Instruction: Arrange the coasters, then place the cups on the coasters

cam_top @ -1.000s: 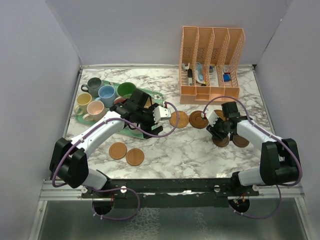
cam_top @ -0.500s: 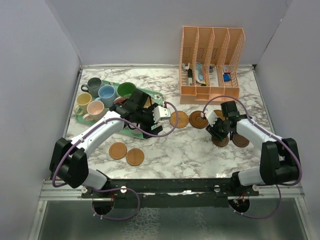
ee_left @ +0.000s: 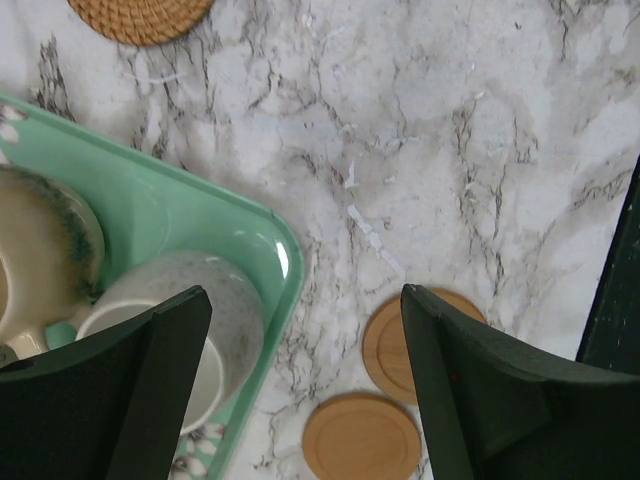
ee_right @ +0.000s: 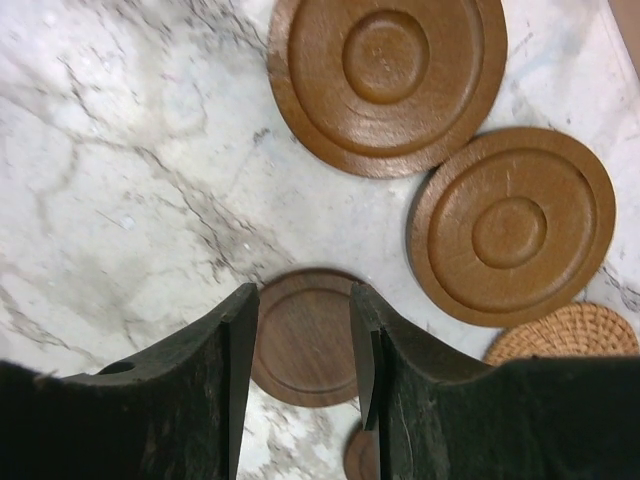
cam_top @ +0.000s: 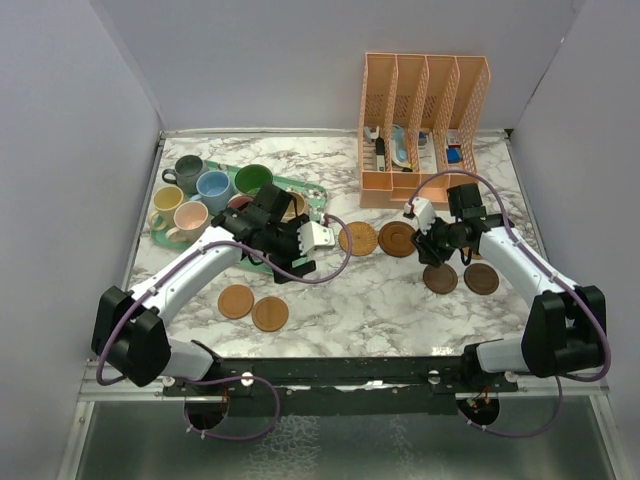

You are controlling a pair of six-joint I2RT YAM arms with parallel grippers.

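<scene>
On the left of the white marbled table, glazed cups in grey-teal, light blue, green, yellow and pink stand crowded on and beside a mint-green flowered tray. The left arm stretches diagonally from its near-left base, its wrist bent down over the tray's near right corner. The left pincer is released, fingers spread wide. One finger is above a speckled cream cup in the tray, the other above bare table. Two plain tan round coasters lie touching on the table nearer the bases. A woven round coaster and a ringed brown coaster lie side by side mid-table. The right arm reaches back, then folds leftward and down. The right pincer is partly parted with nothing in it, above a dark brown coaster lying flat.
</scene>
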